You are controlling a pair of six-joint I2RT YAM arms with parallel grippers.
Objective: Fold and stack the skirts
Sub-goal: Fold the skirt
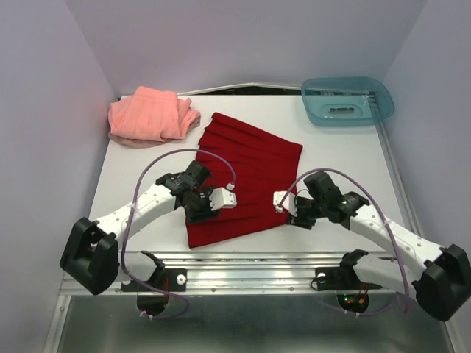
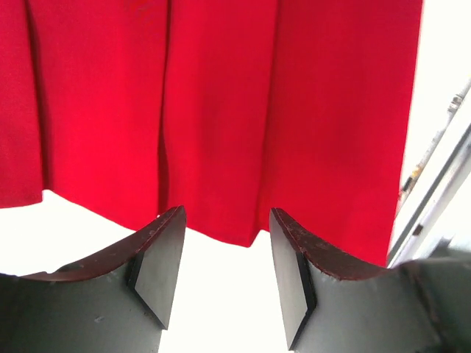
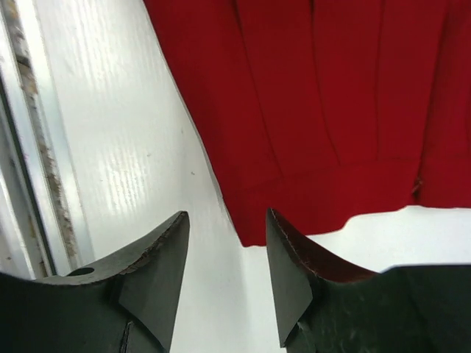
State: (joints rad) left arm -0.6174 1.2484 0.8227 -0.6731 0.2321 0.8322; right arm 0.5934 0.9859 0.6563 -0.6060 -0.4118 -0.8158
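Top view: red skirt (image 1: 250,173) lies spread flat mid-table (image 1: 125,176), pleats fanning toward the left, wide hem at the left side. Pink skirt (image 1: 151,114) sits rumpled at the far-left corner, apart from the red one. Teal tray (image 1: 315,110) is far right. My left gripper (image 1: 200,213) is low over the red skirt's near-left edge, my right gripper (image 1: 296,218) at its near-right corner.

Left wrist: gripper (image 2: 227,213) w/ fingers (image 2: 158,265) moderately spread, nothing btwn them. Red hem (image 2: 221,110) lies just past the tips, white table (image 2: 88,228) under.

Right wrist: gripper (image 3: 227,215) also spread, holding nothing. Skirt corner (image 3: 331,110) lies just ahead of the tips. Metal rail (image 3: 22,147) runs along the left.
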